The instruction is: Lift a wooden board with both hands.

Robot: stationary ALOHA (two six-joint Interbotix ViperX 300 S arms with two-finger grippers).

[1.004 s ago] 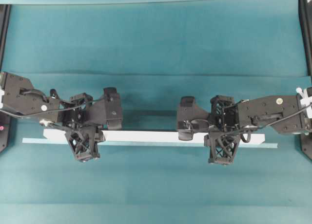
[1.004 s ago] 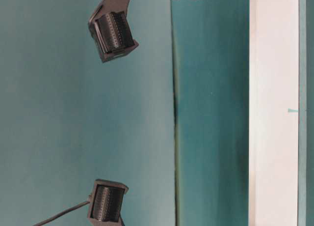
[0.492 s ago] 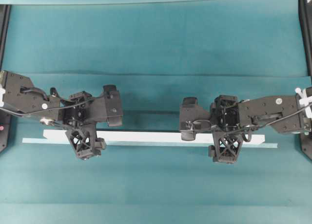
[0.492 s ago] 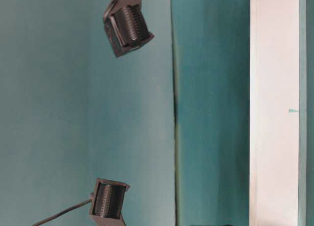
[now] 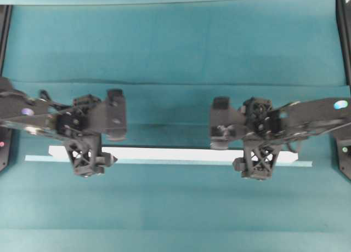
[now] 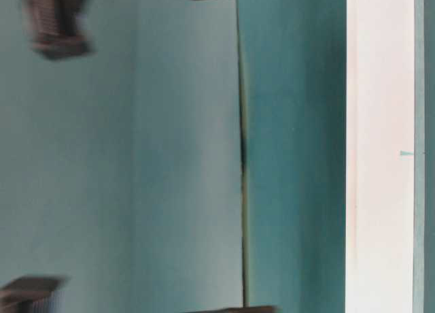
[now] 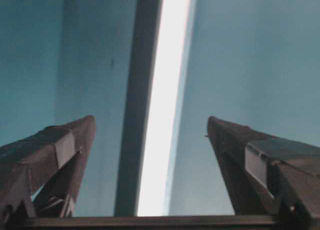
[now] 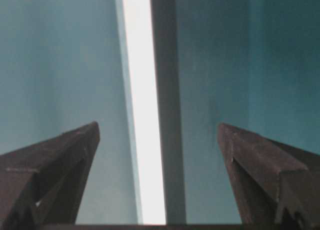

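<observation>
Both pincers stand released, nothing between their fingers. From overhead, the left gripper [image 5: 97, 148] and the right gripper [image 5: 249, 150] hang over the wooden board [image 5: 170, 154], one toward each end; it lies flat on the teal table [image 5: 175, 44] along a pale strip [image 5: 164, 162]. At table level, the board [image 6: 379, 150] lies alone; the dark shapes are too blurred to read. Each wrist view shows wide-spread fingers [image 7: 55, 150] [image 8: 55, 155] with the board [image 7: 162, 115] [image 8: 145, 115] running away between them, untouched.
</observation>
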